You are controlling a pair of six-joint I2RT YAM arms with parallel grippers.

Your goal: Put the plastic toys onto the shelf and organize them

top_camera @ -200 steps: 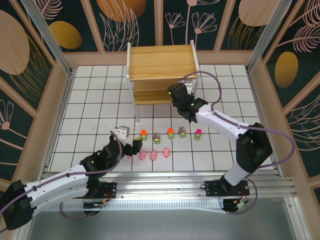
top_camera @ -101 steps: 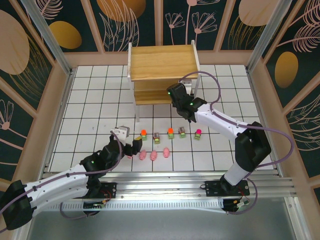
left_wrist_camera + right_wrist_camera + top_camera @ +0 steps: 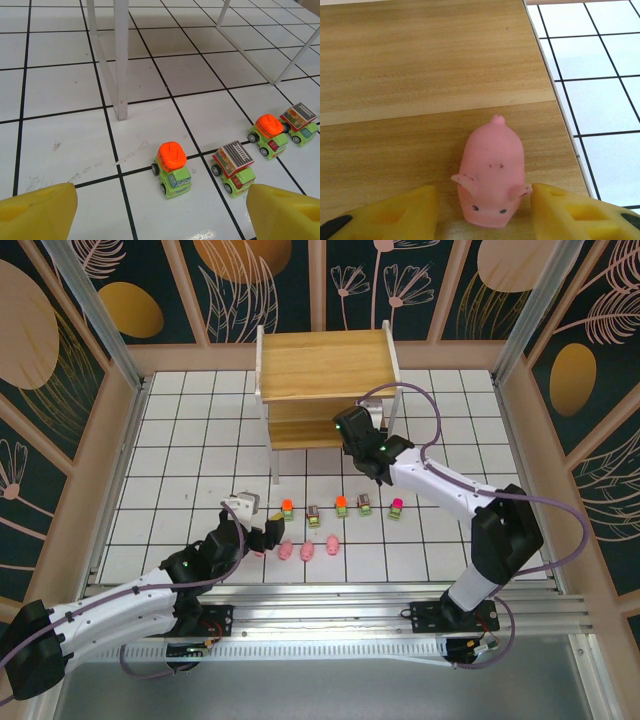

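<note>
Yellow fingers of the right pincer [image 3: 484, 202] stand apart on either side of a pink pig [image 3: 492, 170], and a sliver of wood shows along one flank, so there's no squeeze on it! The pig lies flat on the shelf [image 3: 395, 75], snout pointing toward the pincer, close to the board's right edge, on what I take to be the lower tier. Over to the left pincer [image 3: 165, 210]: spread wide, nothing between, hovering low over the desk [image 3: 60, 100] just short of an orange-topped vehicle [image 3: 172, 170], with more vehicles lined up beside it. Four pigs [image 3: 307, 551] wait on the desk near the arms. They look light, soft and rounded, so pinch gently across the flanks. The vehicles look stiff but wheeled and likely to roll, so take the body's sides below the cap.
</note>
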